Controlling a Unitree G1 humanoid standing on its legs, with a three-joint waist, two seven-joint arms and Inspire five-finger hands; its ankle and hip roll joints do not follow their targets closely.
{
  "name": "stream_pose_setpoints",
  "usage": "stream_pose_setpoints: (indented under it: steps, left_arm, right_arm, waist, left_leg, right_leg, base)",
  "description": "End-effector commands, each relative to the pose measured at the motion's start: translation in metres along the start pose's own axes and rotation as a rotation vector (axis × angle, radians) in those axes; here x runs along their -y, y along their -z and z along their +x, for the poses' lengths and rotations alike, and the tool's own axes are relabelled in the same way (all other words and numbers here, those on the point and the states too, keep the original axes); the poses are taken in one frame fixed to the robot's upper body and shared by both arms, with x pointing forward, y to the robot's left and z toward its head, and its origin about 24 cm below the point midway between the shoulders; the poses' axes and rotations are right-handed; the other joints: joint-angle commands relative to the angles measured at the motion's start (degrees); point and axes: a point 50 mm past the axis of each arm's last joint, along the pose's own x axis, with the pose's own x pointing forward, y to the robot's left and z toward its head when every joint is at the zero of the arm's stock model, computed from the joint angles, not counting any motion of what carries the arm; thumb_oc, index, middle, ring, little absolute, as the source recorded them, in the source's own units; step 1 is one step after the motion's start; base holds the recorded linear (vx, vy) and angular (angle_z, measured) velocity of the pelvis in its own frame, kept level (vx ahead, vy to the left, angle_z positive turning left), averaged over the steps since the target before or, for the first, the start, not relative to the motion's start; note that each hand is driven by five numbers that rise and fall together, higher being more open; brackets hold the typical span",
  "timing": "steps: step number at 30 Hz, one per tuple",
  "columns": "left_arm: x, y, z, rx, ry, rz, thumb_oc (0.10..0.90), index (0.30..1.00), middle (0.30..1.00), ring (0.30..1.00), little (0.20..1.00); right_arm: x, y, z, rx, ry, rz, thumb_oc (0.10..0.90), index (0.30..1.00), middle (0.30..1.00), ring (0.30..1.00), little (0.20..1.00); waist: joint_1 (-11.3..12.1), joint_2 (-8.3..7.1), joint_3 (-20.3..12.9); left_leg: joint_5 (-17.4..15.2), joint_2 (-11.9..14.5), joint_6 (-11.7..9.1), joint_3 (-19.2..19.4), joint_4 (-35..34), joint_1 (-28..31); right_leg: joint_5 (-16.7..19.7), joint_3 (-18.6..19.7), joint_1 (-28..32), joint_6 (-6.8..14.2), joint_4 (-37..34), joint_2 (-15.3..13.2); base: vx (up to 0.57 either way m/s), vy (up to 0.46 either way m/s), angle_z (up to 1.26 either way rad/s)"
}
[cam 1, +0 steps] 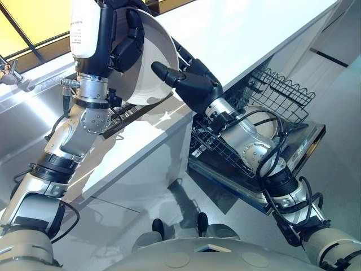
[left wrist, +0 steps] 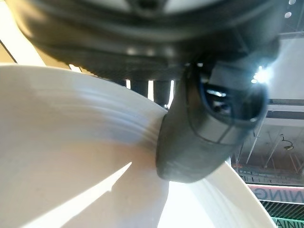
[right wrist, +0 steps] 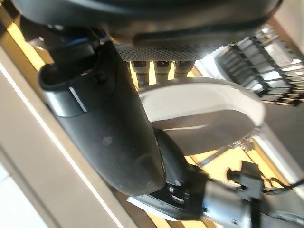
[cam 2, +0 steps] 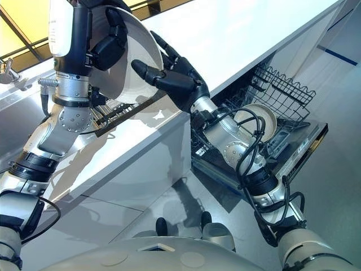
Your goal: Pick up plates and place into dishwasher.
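Head views: left hand (cam 1: 127,48) gripping white round plate (cam 1: 149,62), upright over glossy white countertop (cam 1: 237,34); right hand (cam 1: 194,79) hovering, fingers straight, at its rim. Black wire dishwasher rack (cam 1: 287,90) sitting pulled out below — another plate (cam 2: 269,116) inside. Left wrist: thumb pinching the plate. Right wrist: thumb uncurled, plate just beyond.

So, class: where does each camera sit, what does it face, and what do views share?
Left eye view: head, looking down at counter and dishwasher rack; both arms show.
Right eye view: same scene, slightly offset.
Left wrist view: along left hand pinching the white plate.
Right wrist view: along open right hand, facing that plate.
All share the plate.
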Motion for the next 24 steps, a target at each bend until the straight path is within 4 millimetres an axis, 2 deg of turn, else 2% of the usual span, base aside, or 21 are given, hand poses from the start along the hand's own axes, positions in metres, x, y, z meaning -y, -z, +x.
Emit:
stream_pose_setpoints:
  steps: [1,10,17,18,19,20,21,24]
  left_arm:
    - [-0.019,-0.008,0.036,0.103,-0.13,0.053,0.1,0.3,0.3,0.3,0.2]
    - [-0.013,-0.016,0.037,0.131,-0.118,-0.018,0.1,0.3,0.3,0.3,0.2]
    - [-0.002,-0.033,0.031,0.146,-0.063,-0.204,0.1,0.3,0.3,0.3,0.2]
    - [-0.001,-0.035,0.03,0.148,-0.057,-0.223,0.1,0.3,0.3,0.3,0.2]
    - [-0.001,-0.036,0.03,0.148,-0.054,-0.23,0.1,0.3,0.3,0.3,0.2]
    - [0.001,-0.04,0.028,0.147,-0.044,-0.281,0.1,0.3,0.3,0.3,0.2]
    - [0.002,-0.042,0.028,0.149,-0.04,-0.293,0.1,0.3,0.3,0.3,0.2]
    - [0.006,-0.049,0.025,0.157,-0.018,-0.341,0.1,0.3,0.3,0.3,0.2]
  right_arm:
    - [-0.028,-0.016,0.006,0.095,-0.159,0.003,0.8,0.9,0.9,0.9,0.9]
    - [-0.02,-0.006,0.012,0.078,-0.087,-0.039,0.8,0.9,0.9,0.9,0.9]
    - [-0.025,-0.022,0.015,0.249,-0.041,-0.025,0.8,0.9,0.9,0.9,0.9]
    - [-0.026,-0.025,0.015,0.266,-0.038,-0.014,0.737,0.846,0.846,0.846,0.837]
    - [-0.027,-0.026,0.014,0.27,-0.038,-0.01,0.58,0.712,0.712,0.712,0.68]
    - [-0.028,-0.028,0.014,0.299,-0.026,0.008,0.402,0.559,0.559,0.559,0.502]
    - [-0.028,-0.029,0.014,0.307,-0.023,0.016,0.1,0.3,0.3,0.3,0.2]
    - [-0.028,-0.033,0.013,0.344,-0.004,0.041,0.1,0.3,0.3,0.3,0.2]
  waist:
    - [0.2,-0.47,-6.5]
    - [0.5,-0.58,-6.1]
    - [1.2,-0.52,-5.5]
    - [1.2,-0.52,-5.4]
    - [1.3,-0.52,-5.4]
    - [1.4,-0.54,-5.3]
    - [1.5,-0.53,-5.2]
    - [1.6,-0.52,-5.1]
  left_leg:
    - [-3.6,-2.2,0.9,2.7,0.1,0.0]
    - [-3.5,-2.2,0.9,2.2,0.2,-0.1]
    - [-3.8,-2.4,1.1,1.6,0.3,0.1]
    - [-3.9,-2.4,1.1,1.6,0.4,0.1]
    - [-3.9,-2.4,1.1,1.6,0.4,0.1]
    - [-4.1,-2.4,1.2,1.5,0.5,0.1]
    - [-4.1,-2.5,1.2,1.5,0.5,0.2]
    - [-4.3,-2.5,1.3,1.5,0.5,0.4]
  right_leg:
    - [-7.8,-2.7,-1.0,2.8,8.2,2.1]
    - [-7.7,-2.5,-0.9,2.7,8.1,2.2]
    - [-7.9,-2.4,-0.5,2.6,8.0,2.3]
    - [-7.9,-2.4,-0.6,2.6,8.1,2.3]
    - [-7.9,-2.4,-0.6,2.6,8.1,2.3]
    - [-8.0,-2.5,-0.5,2.7,8.2,2.2]
    - [-8.0,-2.5,-0.5,2.7,8.3,2.2]
    - [-8.1,-2.5,-0.4,2.8,8.4,2.1]
  base:
    - [0.0,0.0,0.0]
    - [0.01,-0.001,0.02]
    - [0.03,0.001,0.03]
    - [0.0,0.0,0.0]
    - [0.0,0.0,0.0]
    - [0.0,0.0,0.0]
    - [0.0,0.0,0.0]
    - [0.0,0.0,0.0]
